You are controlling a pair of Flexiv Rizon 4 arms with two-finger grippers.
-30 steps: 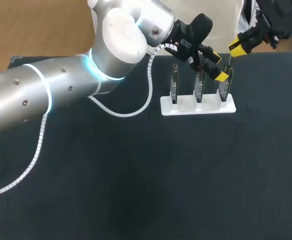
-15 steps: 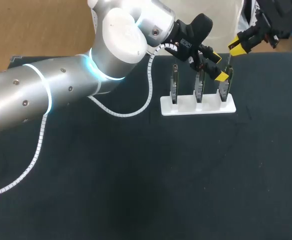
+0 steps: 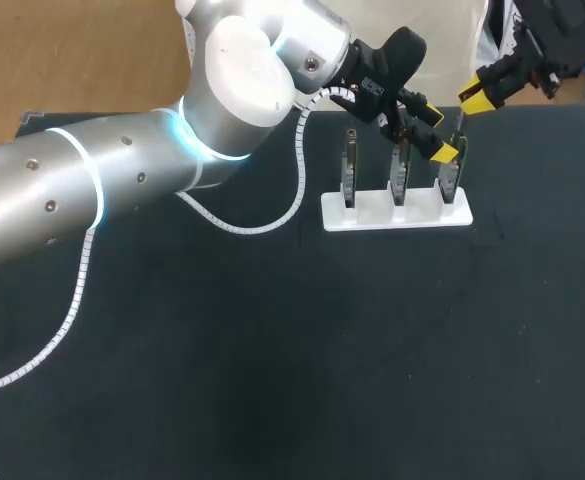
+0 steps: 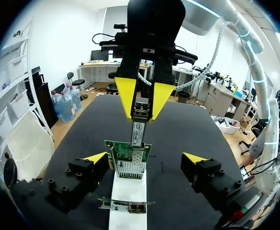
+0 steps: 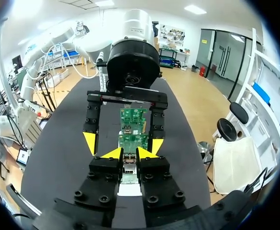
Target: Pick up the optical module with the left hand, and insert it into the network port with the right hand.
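- Well, the module point(image 4: 138, 128) is mostly hidden between fingers in the right wrist view.
- The right gripper point(image 4: 143, 106) pinches it, lower end at the card's point(image 4: 128, 154) top edge.
- Spread wide, the left gripper point(image 4: 145, 160) flanks that card.

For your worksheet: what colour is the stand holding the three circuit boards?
White; the stand shows best in the head view.

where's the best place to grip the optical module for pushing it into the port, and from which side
Grip the optical module at its upper end, on two opposite long faces, coming from above. It is a slim bar standing upright over the network port, so a top hold leaves its lower end free to enter. The right end effector is shut on it that way.
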